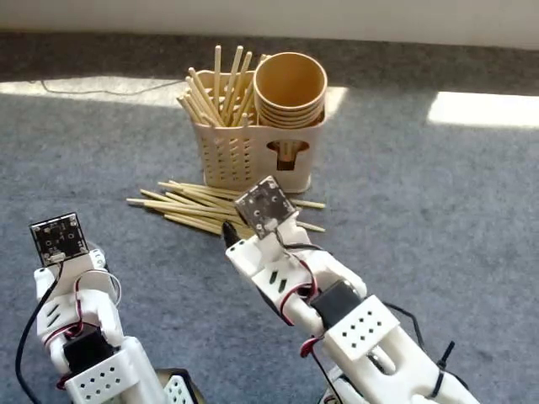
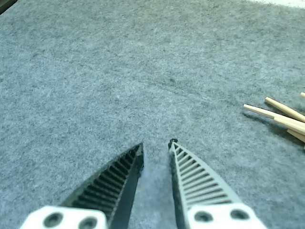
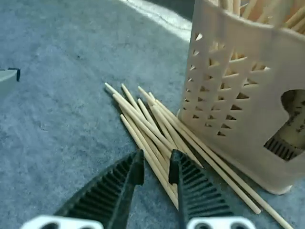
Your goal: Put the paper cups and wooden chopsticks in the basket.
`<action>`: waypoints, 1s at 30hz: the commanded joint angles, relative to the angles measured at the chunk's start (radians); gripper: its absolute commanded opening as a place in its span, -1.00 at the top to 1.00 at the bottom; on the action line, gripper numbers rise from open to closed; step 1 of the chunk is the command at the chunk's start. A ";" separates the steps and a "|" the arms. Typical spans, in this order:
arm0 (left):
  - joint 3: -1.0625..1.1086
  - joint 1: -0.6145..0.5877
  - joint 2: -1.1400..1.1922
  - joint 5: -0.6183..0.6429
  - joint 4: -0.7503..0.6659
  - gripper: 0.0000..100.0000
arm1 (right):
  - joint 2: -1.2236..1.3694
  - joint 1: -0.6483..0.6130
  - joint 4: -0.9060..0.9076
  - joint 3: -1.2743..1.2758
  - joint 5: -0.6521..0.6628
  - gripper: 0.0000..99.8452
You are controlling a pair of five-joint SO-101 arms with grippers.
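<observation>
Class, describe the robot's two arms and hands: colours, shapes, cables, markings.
The left arm and right arm have white shells with slots and dotted holes, black motors, red and black cables. The left hand and right hand have ribbed, pointed fingers on white bases; the left's are one black, one pale.

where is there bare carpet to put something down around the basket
Free: the carpet right of the basket, and the patch to its left, ahead of the left gripper. Crowded: directly in front of the basket, where the loose chopsticks lie fanned out and the right gripper hangs over them.
</observation>
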 commanded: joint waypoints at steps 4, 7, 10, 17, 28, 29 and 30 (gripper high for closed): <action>0.019 0.016 -0.005 -0.009 -0.009 0.81 | 0.305 0.008 0.013 -0.173 0.048 0.80; 0.019 0.016 -0.005 -0.009 -0.009 0.81 | 0.421 0.010 0.013 -0.211 0.080 0.80; 0.019 0.016 -0.005 -0.009 -0.009 0.81 | 0.519 0.010 0.013 -0.243 0.114 0.80; 0.019 0.016 -0.005 -0.009 -0.008 0.81 | 0.665 0.010 0.013 -0.303 0.132 0.80; 0.019 0.016 -0.005 -0.009 -0.006 0.81 | 0.840 0.081 0.013 -0.401 0.133 0.80; 0.019 0.016 -0.005 -0.009 -0.006 0.81 | 0.860 0.077 0.013 -0.401 0.133 0.80; 0.019 0.016 -0.005 -0.009 -0.006 0.81 | 0.878 0.070 0.015 -0.401 0.133 0.80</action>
